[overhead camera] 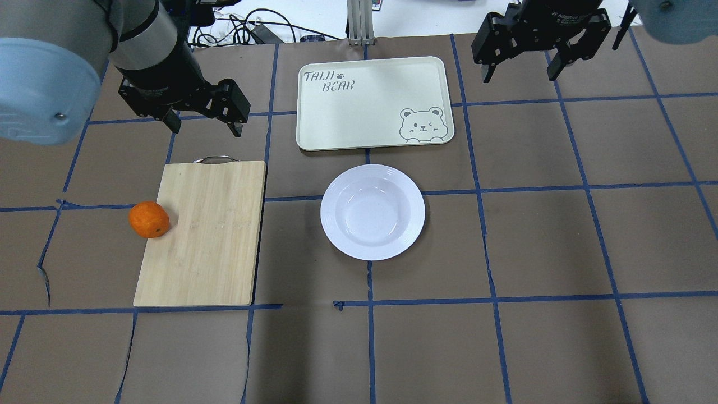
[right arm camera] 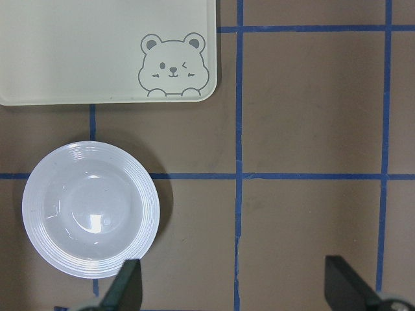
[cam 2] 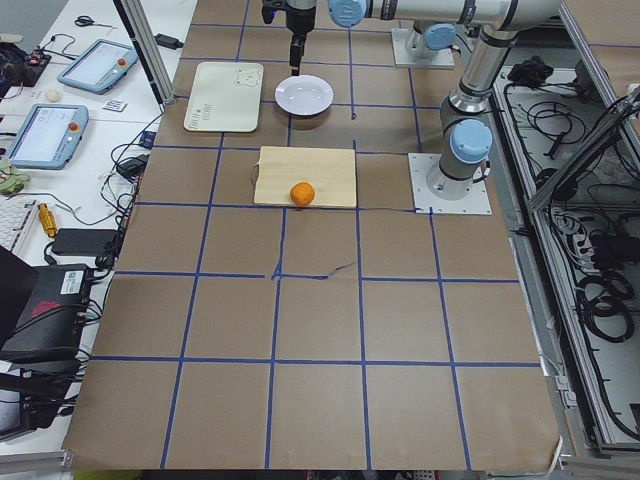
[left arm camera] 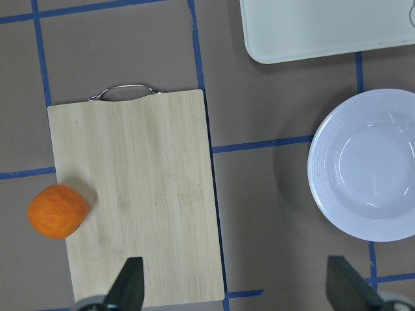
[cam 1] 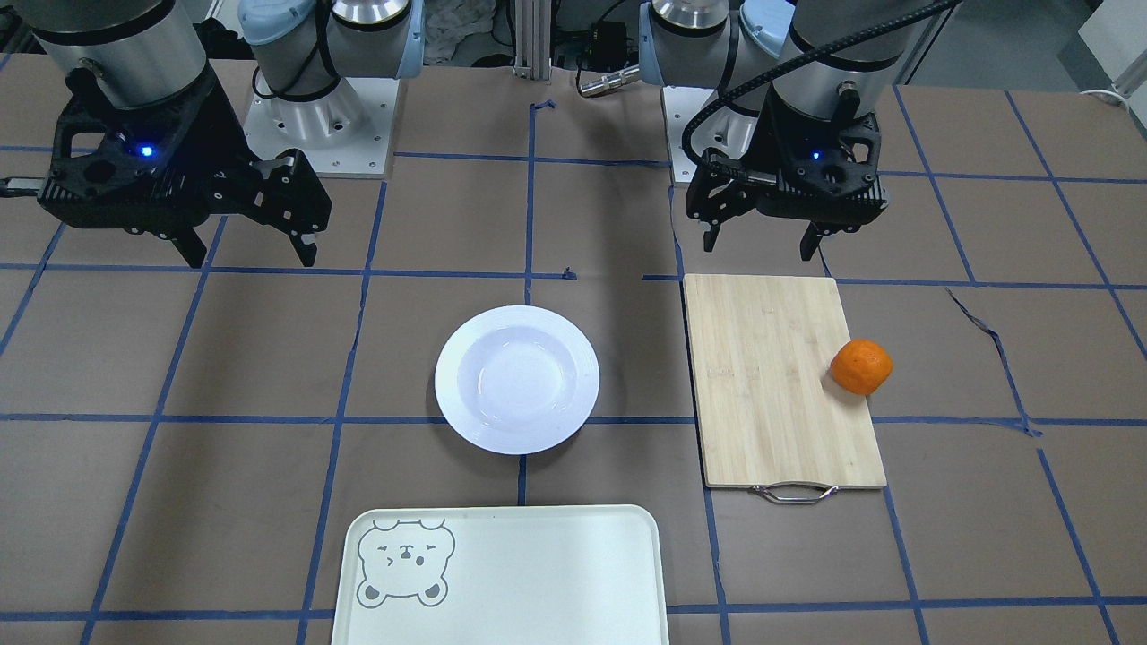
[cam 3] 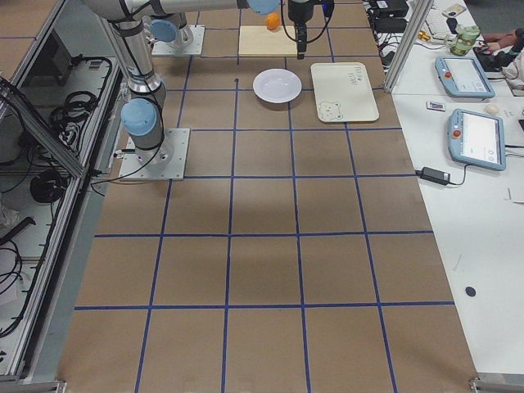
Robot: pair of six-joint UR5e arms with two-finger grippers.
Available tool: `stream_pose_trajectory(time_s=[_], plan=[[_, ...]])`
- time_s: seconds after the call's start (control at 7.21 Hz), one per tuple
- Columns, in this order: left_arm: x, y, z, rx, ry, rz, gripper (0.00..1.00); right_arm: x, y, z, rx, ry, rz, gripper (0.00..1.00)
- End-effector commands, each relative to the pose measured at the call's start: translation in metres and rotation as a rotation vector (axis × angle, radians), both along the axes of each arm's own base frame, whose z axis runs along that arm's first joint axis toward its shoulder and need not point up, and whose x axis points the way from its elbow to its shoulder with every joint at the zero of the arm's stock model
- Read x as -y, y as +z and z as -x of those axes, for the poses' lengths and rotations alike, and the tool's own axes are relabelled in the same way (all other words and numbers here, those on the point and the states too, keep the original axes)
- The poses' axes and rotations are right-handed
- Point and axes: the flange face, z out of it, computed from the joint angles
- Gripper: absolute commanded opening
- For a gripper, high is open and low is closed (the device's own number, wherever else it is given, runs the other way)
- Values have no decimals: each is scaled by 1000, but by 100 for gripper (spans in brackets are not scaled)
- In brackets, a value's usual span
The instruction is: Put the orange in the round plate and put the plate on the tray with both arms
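Note:
The orange [overhead camera: 149, 219] rests against the outer long edge of a bamboo cutting board; the left wrist view also shows the orange [left arm camera: 58, 211] there. The empty round plate [overhead camera: 372, 211] lies at the table's middle, and the tray [overhead camera: 359, 106] lies just beyond it, empty, bear face toward the right. My left gripper [overhead camera: 206, 129] hovers open above the board, nothing between its fingers. My right gripper [overhead camera: 519, 74] hangs open and empty, right of the tray. From the front, the left gripper [cam 1: 766, 244] and right gripper [cam 1: 251, 258] stay near their bases.
The cutting board [overhead camera: 207, 235], with a metal handle [overhead camera: 213, 160] at its far end, lies left of the plate. Brown paper with blue tape lines covers the table [overhead camera: 538, 235]. Both arm bases sit at the robot's edge. Tablets and cables lie on a side bench [cam 3: 471, 106].

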Motion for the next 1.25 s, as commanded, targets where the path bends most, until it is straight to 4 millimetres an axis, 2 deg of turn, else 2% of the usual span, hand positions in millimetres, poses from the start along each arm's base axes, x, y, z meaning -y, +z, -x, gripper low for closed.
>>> stream_pose_trajectory(time_s=[0.0, 0.83, 1.11], plan=[[0, 1, 0, 0, 0, 2, 100, -1, 1, 0, 0, -1, 2, 100], [0, 1, 0, 0, 2, 3, 100, -1, 1, 0, 0, -2, 1, 100], [7, -1, -12, -1, 23, -2, 100, 0, 1, 1, -1, -4, 1, 100]])
